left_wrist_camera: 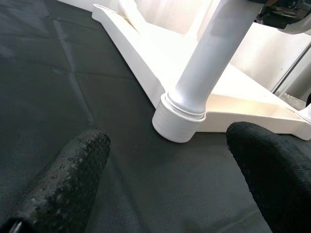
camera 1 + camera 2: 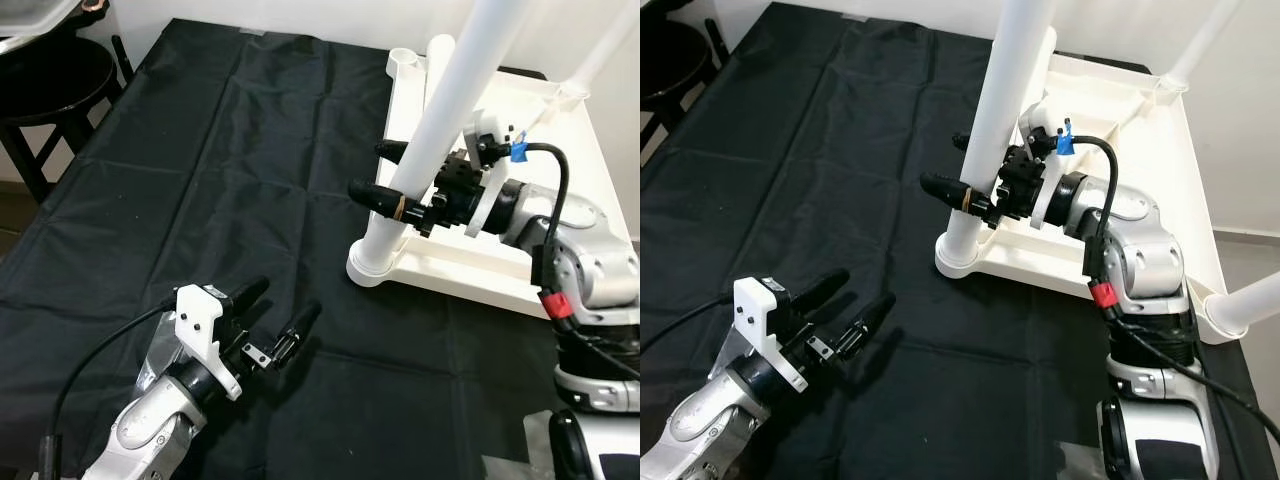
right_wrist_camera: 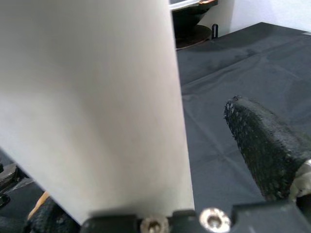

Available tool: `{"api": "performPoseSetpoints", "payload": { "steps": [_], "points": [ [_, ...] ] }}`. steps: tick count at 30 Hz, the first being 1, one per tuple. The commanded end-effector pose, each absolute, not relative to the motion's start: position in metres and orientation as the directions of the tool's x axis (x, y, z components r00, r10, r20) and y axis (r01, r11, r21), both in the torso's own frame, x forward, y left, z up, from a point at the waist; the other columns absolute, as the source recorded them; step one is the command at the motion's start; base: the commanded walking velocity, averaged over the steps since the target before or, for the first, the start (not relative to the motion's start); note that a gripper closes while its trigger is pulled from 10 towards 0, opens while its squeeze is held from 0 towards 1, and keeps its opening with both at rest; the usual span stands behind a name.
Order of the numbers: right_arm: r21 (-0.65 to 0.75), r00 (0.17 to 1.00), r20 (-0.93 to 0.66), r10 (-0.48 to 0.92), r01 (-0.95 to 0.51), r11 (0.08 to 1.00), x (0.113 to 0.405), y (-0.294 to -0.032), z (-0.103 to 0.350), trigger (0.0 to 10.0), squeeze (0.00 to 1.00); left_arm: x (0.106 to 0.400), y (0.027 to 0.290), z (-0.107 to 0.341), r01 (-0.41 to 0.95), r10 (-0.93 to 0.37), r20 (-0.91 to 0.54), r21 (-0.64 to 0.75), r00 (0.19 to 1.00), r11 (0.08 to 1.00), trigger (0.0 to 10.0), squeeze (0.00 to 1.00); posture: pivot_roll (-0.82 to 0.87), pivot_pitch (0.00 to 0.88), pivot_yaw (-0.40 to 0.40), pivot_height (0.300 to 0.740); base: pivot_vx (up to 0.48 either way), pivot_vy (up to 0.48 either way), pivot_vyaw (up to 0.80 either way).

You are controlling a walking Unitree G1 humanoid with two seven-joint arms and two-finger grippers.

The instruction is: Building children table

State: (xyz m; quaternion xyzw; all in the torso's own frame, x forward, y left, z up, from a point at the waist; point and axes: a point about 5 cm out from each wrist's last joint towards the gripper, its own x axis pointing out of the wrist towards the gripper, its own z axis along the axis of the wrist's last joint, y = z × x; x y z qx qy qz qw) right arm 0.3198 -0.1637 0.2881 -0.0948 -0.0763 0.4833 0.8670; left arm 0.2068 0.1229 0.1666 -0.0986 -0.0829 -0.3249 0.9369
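A white children's table (image 2: 520, 110) lies upside down on a black cloth (image 2: 200, 180). One white leg (image 2: 450, 90) stands tilted in the near corner socket (image 2: 375, 262). My right gripper (image 2: 385, 172) straddles this leg a little above the socket, one finger on each side. In the right wrist view the leg (image 3: 97, 97) is close up, with a gap to one black finger (image 3: 262, 150). My left gripper (image 2: 285, 300) is open and holds nothing. It hovers low over the cloth at the front left and points toward the socket (image 1: 177, 121).
Another white leg (image 2: 1200, 40) rises at the table's far right corner, and a third (image 2: 1250, 305) sticks out at the near right. A black stool (image 2: 50, 85) stands beyond the cloth's far left edge. The cloth's left half is bare.
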Motion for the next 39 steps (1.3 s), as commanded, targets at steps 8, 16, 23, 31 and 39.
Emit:
{"api": "performPoseSetpoints", "payload": {
  "steps": [8, 16, 23, 31, 39],
  "points": [
    [-0.260, 0.472, 0.029, 0.881, -0.847, 0.463, 0.319, -0.169, 0.288, 0.0, 0.00, 0.206, 0.122, 0.164, 0.626, -0.597, 0.205, -0.140, 0.776, 0.767, 10.0, 0.00, 0.00, 0.277, -0.088, 0.740, 0.000, 0.000, 0.00],
    [-0.252, 0.442, 0.029, 0.897, -0.865, 0.434, 0.309, -0.176, 0.291, 0.0, 0.00, 0.206, 0.123, 0.165, 0.623, -0.594, 0.204, -0.137, 0.778, 0.770, 10.0, 0.00, 0.00, 0.275, -0.088, 0.740, 0.000, 0.000, 0.00],
    [-0.246, 0.421, 0.012, 0.907, -0.878, 0.411, 0.303, -0.178, 0.287, 0.0, 0.00, 0.207, 0.123, 0.165, 0.624, -0.595, 0.203, -0.135, 0.778, 0.770, 10.0, 0.00, 0.00, 0.279, -0.081, 0.740, 0.000, 0.000, 0.00],
    [-0.277, 0.446, 0.011, 0.895, -0.859, 0.431, 0.303, -0.179, 0.288, 4.4, 0.00, 0.207, 0.124, 0.166, 0.623, -0.594, 0.202, -0.133, 0.778, 0.771, 10.0, 0.00, 0.00, 0.282, -0.080, 0.740, 0.000, 0.000, 0.00],
    [-0.261, 0.458, 0.013, 0.889, -0.857, 0.445, 0.304, -0.182, 0.289, 0.0, 0.00, 0.208, 0.124, 0.166, 0.622, -0.593, 0.203, -0.132, 0.779, 0.772, 10.0, 0.00, 0.00, 0.283, -0.080, 0.740, 0.000, 0.000, 0.00]
  ]
}}
